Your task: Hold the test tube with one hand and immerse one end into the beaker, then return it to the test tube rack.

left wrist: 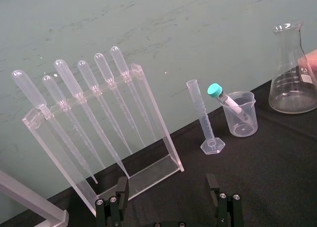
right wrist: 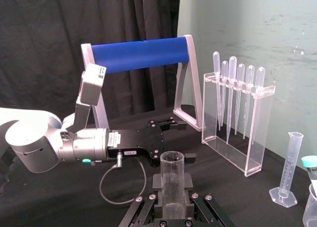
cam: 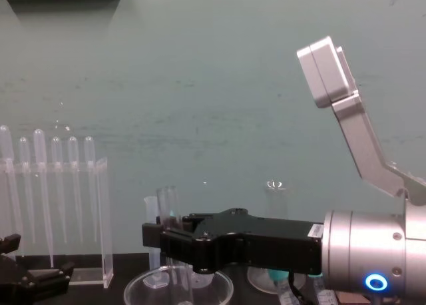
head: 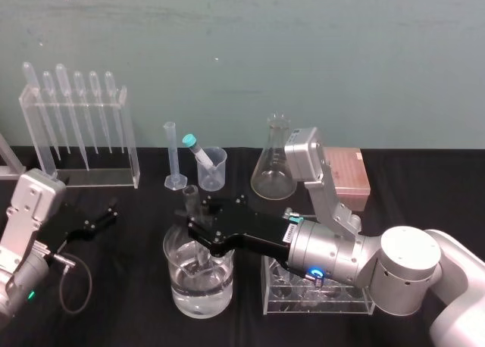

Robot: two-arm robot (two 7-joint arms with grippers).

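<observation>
The test tube (head: pixel 189 199), clamped by the right gripper (head: pixel 198 233), is dipped in the water-filled beaker (head: pixel 198 298); return to the test tube rack (head: pixel 318 311) at its 3 o'clock is not yet done, and the left gripper (head: pixel 106 217) is parked open at 9 o'clock.

test tube (head: pixel 190 199): clear glass. beaker (head: pixel 220 294): clear, colourless liquid inside. right gripper (head: pixel 195 222): black. right arm (head: pixel 337 257): silver, with a blue ring light (head: pixel 317 273). tabletop (head: pixel 114 309): black. wall (head: pixel 303 51): dull teal-green, scuffed. tube cap (head: pixel 189 141): teal. box (head: pixel 350 176): reddish-brown. roller (right wrist: pixel 143 54): blue.
</observation>
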